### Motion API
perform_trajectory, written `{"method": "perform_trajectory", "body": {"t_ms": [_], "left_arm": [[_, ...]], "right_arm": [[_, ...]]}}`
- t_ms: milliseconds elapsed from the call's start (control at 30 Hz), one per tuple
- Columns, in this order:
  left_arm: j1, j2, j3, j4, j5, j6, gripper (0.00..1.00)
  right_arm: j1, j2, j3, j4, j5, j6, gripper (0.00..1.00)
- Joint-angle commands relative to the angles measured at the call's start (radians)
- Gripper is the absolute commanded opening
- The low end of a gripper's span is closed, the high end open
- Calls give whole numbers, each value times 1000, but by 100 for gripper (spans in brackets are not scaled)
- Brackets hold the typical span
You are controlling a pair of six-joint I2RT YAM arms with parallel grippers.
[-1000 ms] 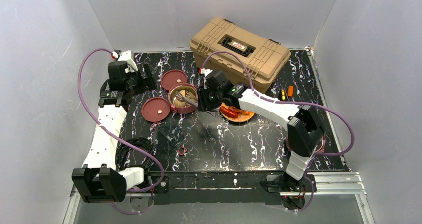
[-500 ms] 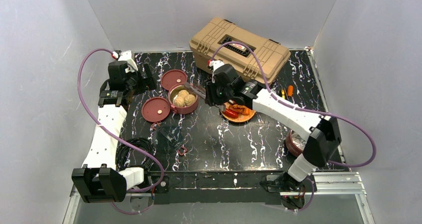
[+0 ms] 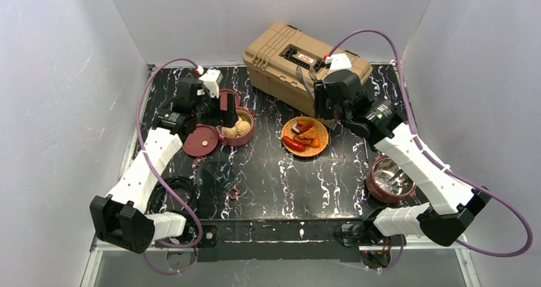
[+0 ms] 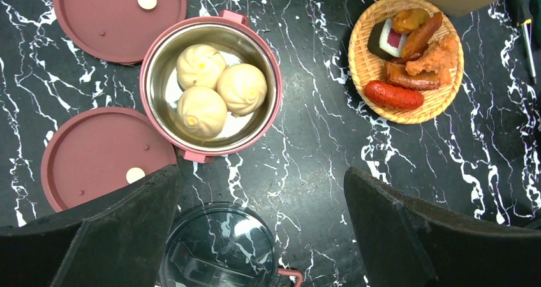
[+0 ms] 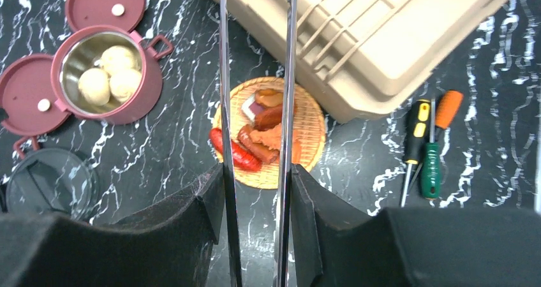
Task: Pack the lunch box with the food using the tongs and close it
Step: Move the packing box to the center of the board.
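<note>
Left gripper (image 4: 261, 236) hangs spread wide, gripping nothing, right above the maroon lunch box bowl (image 4: 276, 99) with three buns (image 4: 217, 89) inside and two lids (image 4: 96, 153) touching it. Over to the right gripper (image 5: 255, 229): fingers (image 5: 191, 229) pinch both arms of the tongs (image 5: 224, 108), raised by the toolbox (image 5: 383, 38) above the orange plate (image 5: 317, 124) of chunks (image 5: 268, 137).

White arm links (image 3: 421, 162), black joints (image 3: 118, 222), purple cables (image 3: 370, 31)
</note>
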Motion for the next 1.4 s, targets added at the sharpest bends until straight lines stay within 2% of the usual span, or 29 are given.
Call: {"method": "perform_trajectory", "body": {"t_ms": [0,167,367,667,833,1067,1233,1367], "left_arm": [[-21,-8,23,-18,3,19,98],[-60,-9,5,12,48,-15,98],[-100,7,13,0,43,-28,98],[-185,-20,-24,91,80,-165,95],[-227,-43,-26,109,37,-244,93],[-442,-17,-99,278,-112,-472,92],[-615,135,-66,416,-203,-617,90],[-694,273,-1,503,-224,-705,88]], "right_arm": [[-2,-43,88,-64,168,-26,47],[-16,-103,41,-76,331,-34,48],[-119,-194,-156,47,385,5,48],[-316,-246,-361,199,296,21,48],[-402,-303,-490,267,229,47,48],[-416,-401,-598,414,131,29,48],[-417,-421,-563,453,81,-2,49],[-417,-430,-526,442,62,-10,49]]}}
